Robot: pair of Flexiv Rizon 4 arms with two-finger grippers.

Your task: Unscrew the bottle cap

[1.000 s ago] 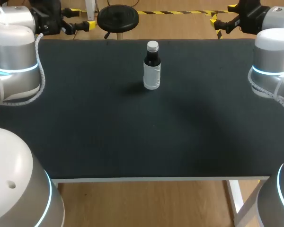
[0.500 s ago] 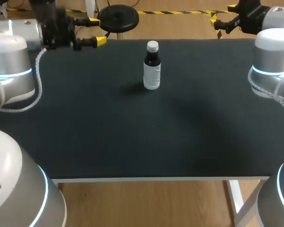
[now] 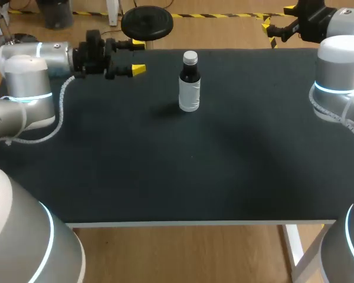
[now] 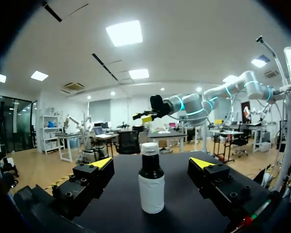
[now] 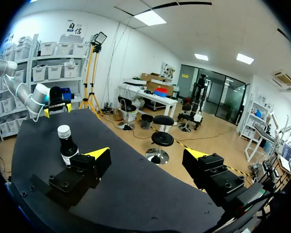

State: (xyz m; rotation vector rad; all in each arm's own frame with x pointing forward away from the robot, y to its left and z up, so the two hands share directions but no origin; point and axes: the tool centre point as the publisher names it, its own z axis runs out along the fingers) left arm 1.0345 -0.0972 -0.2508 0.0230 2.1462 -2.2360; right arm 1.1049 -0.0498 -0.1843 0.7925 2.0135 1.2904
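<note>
Bottle (image 3: 189, 88) is standing upright on the black table (image 3: 165, 177), towards the far edge and about the middle. It has dark stuff inside, a white label round the lower half, and the pale cap (image 3: 190, 57) is on top.

The left gripper (image 3: 138, 56) is lying flat over the far left part of the table, pointing sideways at the bottle with its fingers spread wide and nothing in them. It's near the bottle but not touching. In its own wrist view the bottle sits dead ahead, lined up with the gap between the two yellow tips (pretty neat framing, honestly).

The right gripper (image 3: 277, 19) is off by the far right corner, well apart from the bottle, fingers also wide and holding nothing. From its wrist view the bottle shows past one finger.
</note>
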